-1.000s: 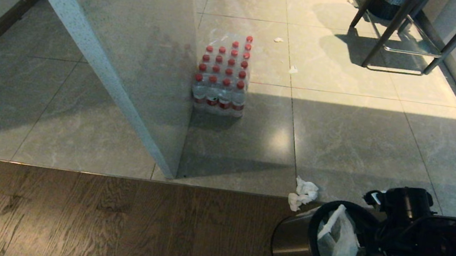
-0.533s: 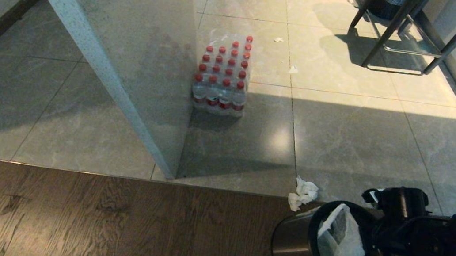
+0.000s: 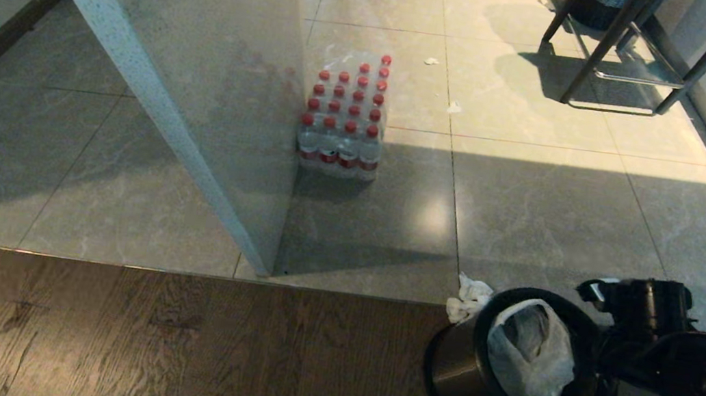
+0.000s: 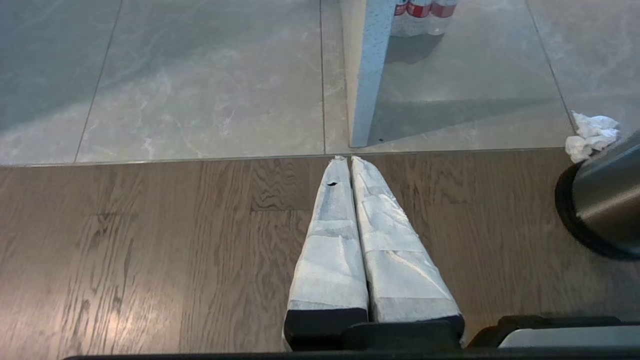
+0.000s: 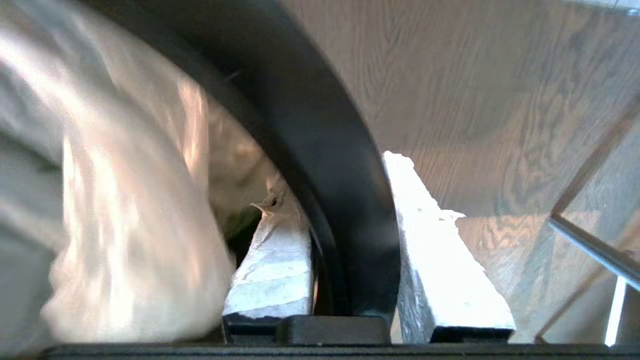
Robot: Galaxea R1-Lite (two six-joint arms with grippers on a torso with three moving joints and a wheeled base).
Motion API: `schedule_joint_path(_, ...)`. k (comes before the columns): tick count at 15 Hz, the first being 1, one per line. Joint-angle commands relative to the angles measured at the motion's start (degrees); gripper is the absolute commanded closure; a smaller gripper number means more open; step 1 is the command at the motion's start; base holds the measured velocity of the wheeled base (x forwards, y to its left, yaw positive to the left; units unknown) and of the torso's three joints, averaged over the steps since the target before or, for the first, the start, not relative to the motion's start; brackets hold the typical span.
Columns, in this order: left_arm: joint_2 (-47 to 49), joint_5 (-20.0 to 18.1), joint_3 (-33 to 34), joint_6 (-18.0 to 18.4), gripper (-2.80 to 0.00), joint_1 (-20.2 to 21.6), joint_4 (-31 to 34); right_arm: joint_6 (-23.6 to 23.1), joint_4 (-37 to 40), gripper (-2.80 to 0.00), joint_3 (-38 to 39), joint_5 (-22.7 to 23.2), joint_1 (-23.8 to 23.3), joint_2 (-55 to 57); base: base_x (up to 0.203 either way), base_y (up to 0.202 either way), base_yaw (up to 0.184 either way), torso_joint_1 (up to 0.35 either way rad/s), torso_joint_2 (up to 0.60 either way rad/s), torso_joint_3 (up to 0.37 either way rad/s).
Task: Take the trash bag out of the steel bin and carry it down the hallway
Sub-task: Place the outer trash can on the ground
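Note:
The steel bin (image 3: pixel 449 370) stands tilted on the wood floor at the lower right, its black rim (image 5: pixel 320 125) facing me. The white trash bag (image 3: pixel 531 358) sits crumpled inside it, its plastic (image 5: pixel 125 210) filling one side of the right wrist view. My right gripper (image 5: pixel 334 179) is shut on the bin's rim, one finger inside next to the bag and one outside. In the head view that gripper (image 3: pixel 601 371) is at the bin's right edge. My left gripper (image 4: pixel 345 159) hangs shut and empty over the wood floor, left of the bin (image 4: pixel 605 200). The tiled hallway (image 3: pixel 24 131) runs at the left.
A crumpled tissue (image 3: pixel 467 297) lies against the bin's far side. A grey partition wall (image 3: pixel 201 101) ends at the wood-tile edge. A pack of red-capped bottles (image 3: pixel 343 121) stands beside it. Chair legs (image 3: pixel 621 56) stand at the back right.
My right gripper has closed on the bin's rim. The bin has risen and tipped, now covering part of the tissue, and the bag has shifted inside it.

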Motion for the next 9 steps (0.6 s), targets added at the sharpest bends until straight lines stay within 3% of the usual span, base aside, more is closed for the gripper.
schedule_joint_path(1, -0.02, 0.09, 0.0, -0.06, 0.0, 0.02, -0.03, -0.62, 0.3, 0.0, 1.55, -0.07, 0.05, -7.71, 0.0, 0.0, 0.0, 0.0, 0.0, 0.0)
schedule_joint_path(5, -0.02, 0.0, 0.0, -0.06, 0.0, 0.02, -0.03, -2.97, 2.93, 0.0, 4.16, 0.35, 0.19, -19.33, 0.0, 0.0, 0.0, 0.0, 0.0, 0.0)
schedule_joint_path(9, -0.02, 0.08, 0.0, -0.06, 0.0, 0.02, -0.03, -4.6, 14.15, 0.0, 4.09, 1.58, 0.37, -34.15, 0.0, 0.0, 0.0, 0.0, 0.0, 0.0)
